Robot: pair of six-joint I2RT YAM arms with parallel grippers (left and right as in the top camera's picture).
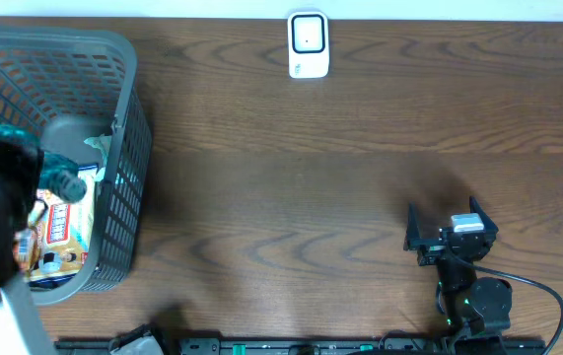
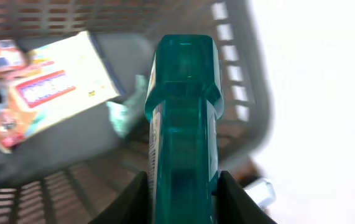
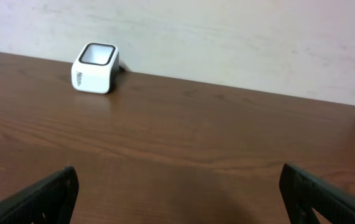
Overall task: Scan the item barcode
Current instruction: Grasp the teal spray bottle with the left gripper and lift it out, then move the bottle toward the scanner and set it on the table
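A translucent teal bottle-shaped item (image 2: 182,112) is clamped between the two fingers of my left gripper (image 2: 182,182), which is shut on it. In the overhead view this teal item (image 1: 65,180) sits just above the contents of the grey basket (image 1: 128,61), with the left arm over the basket's left side. The white barcode scanner (image 1: 308,44) stands at the far edge of the table, also seen as the white scanner (image 3: 95,68) in the right wrist view. My right gripper (image 3: 180,186) is open and empty, low over the table at the near right (image 1: 446,225).
Several orange and red snack packages (image 2: 46,87) lie in the grey basket (image 2: 242,74), with more packages (image 1: 59,229) under the left arm. Brown wooden table (image 1: 311,177) stretches between basket and right arm. A pale wall stands behind the scanner.
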